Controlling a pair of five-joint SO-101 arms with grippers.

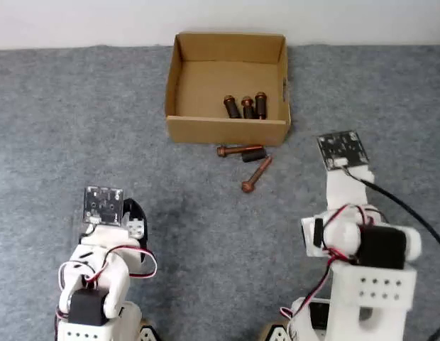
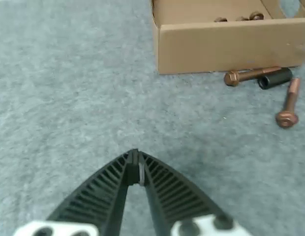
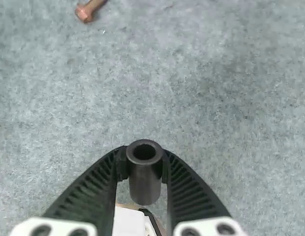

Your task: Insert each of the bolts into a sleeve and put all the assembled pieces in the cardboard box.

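Left arm (image 1: pixel 99 280) at 7 o'clock, right arm (image 1: pixel 362 266) at 5 o'clock: white printed shells, blk servos, red/wht/blk wire loops, bare circuit board (image 1: pixel 103 204) on each wrist. Thick blk cable (image 1: pixel 408 212) off right arm. Left gripper (image 2: pixel 135 156) & right gripper (image 3: pixel 142 153): blk ribbed fingers, white bases w/ screw holes.

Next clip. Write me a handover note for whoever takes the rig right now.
Left gripper: shut, empty.
Right gripper: shut on a sleeve.
Box: three assembled pieces inside.
In front of the box: a bolt beside a second sleeve, seemingly not inserted, and a loose bolt.
Left to do: assemble both pairs, then box them.
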